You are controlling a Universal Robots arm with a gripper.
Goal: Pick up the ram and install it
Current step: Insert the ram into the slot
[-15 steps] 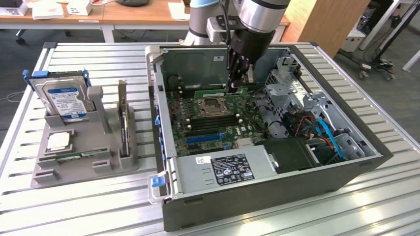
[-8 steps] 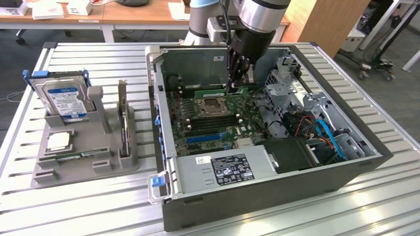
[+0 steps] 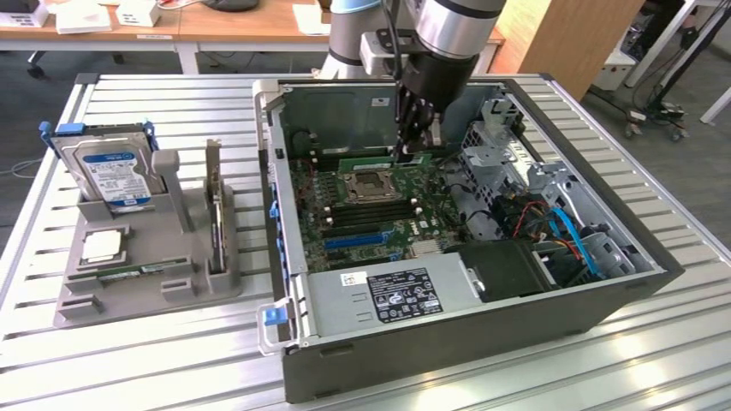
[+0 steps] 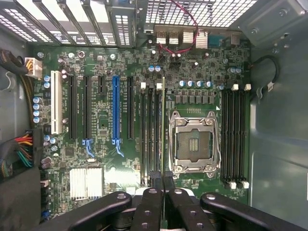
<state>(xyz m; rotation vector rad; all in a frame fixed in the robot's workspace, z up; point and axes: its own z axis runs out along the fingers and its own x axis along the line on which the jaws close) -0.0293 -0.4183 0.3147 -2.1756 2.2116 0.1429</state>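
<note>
in the exterior view the gripper [image 3: 418, 141] hangs inside the case [image 3: 457, 360], clamped on the ram [image 3: 402, 159], which stands upright just below its fingertips over the motherboard [image 3: 377, 214]. in the wrist view the ram [image 4: 163, 125] runs edge-on ahead of the fingers [image 4: 153, 192], lined up along a slot [image 4: 157, 134] beside the socket [image 4: 191, 144], likely so it seats squarely.

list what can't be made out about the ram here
- Exterior view: whether the ram is fully seated; the end effector covers part, the rest too small.
- Wrist view: the ram is edge-on; its chips are hidden.
- Exterior view: hard drive label text, too small.
</note>
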